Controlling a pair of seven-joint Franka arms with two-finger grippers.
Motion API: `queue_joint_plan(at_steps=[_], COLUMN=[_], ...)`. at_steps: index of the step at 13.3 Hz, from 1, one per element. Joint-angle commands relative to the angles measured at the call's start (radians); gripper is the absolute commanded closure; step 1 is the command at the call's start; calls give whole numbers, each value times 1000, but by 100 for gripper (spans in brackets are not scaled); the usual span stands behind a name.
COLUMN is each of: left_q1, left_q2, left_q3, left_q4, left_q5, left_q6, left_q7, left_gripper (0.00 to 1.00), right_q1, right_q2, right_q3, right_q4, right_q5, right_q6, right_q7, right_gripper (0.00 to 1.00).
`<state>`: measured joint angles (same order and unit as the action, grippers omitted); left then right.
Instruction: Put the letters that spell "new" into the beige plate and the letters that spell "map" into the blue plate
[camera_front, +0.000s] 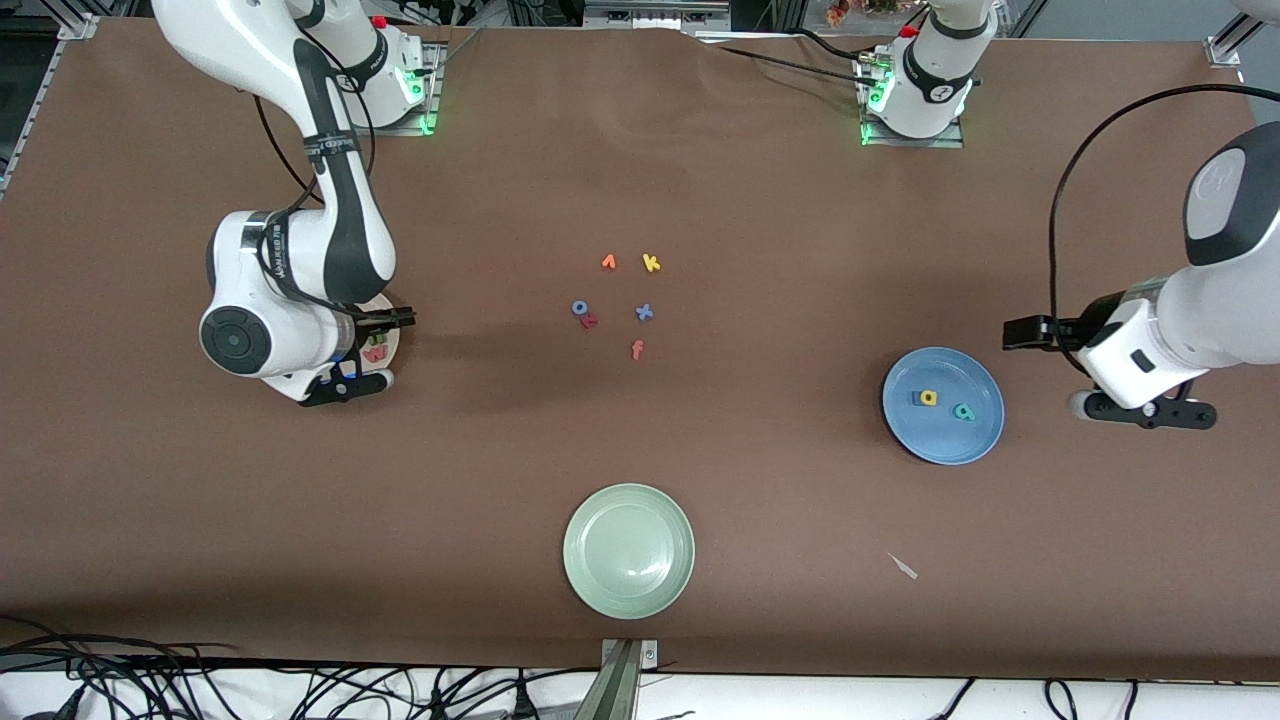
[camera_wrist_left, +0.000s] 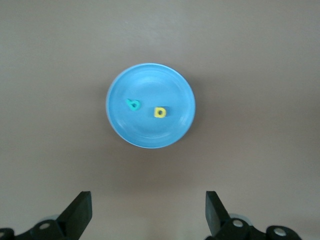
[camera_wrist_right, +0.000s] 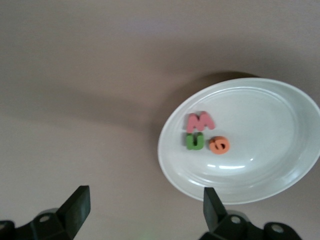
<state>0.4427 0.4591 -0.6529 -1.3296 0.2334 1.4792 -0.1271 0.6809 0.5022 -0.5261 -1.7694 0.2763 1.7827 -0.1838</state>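
Salmon-red foam "w" (camera_wrist_right: 200, 121), green "n" (camera_wrist_right: 194, 142) and orange "e" (camera_wrist_right: 219, 145) lie in the cream-beige plate (camera_wrist_right: 280, 165) under my right gripper (camera_wrist_right: 145, 212), fingers spread. My left gripper (camera_wrist_left: 148, 214), spread, is moving beside the round blue plate (camera_wrist_left: 175, 90) holding yellow "a" (camera_wrist_left: 159, 112) and teal "p" (camera_wrist_left: 133, 104). The periwinkle "m" (camera_front: 580, 309) touches a red letter (camera_front: 590, 321); I might pinch both.

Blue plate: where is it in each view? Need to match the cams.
Front view: blue plate lies toward the left arm's end of the table, beside the left end effector, with the yellow letter and teal letter in it.
Left wrist view: plate sits mid-picture.
Right wrist view: not in it.
Shared landmark: the yellow and teal pair.
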Motion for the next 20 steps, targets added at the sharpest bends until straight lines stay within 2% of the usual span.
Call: queue_joint_plan(at_steps=[1,3,4,6,7,11,15,16,20], left_q1=[-19,-15,-12,-9,10,39,45,45,45], left_q2=[-8,-10,-57,-80,-80,-82,-94,-96,-96], left_q3=[-14,-20,-14,-7,-8,-13,-13,-13,-13], left_q4=[70,72,58,49,49,47,41,41,40], left_q5=[29,27,24,24,23,-5,0,1,-3], left_q6=[-22,-27,-60,-68,-66,-56,-63,-65,-69], left_q7=[12,12,6,6,6,7,14,11,12], left_gripper=[0,0,0,0,0,0,0,0,0], right_q1=[25,35,37,23,-6,-208,-387,-418,-471], right_q2=[-1,-2,-2,-14,-43,-163,-299,-339,-462], right_q3=[0,1,1,24,56,295,447,471,475], right_q4=[53,80,112,140,139,133,133,133,137], right_q5=[3,1,-3,-5,-25,-166,-253,-279,-315], right_q6=[-74,-103,-135,-167,-167,-170,-203,-213,-216], right_q7=[38,98,105,104,102,99,95,95,86], right_gripper=[0,0,0,0,0,0,0,0,0])
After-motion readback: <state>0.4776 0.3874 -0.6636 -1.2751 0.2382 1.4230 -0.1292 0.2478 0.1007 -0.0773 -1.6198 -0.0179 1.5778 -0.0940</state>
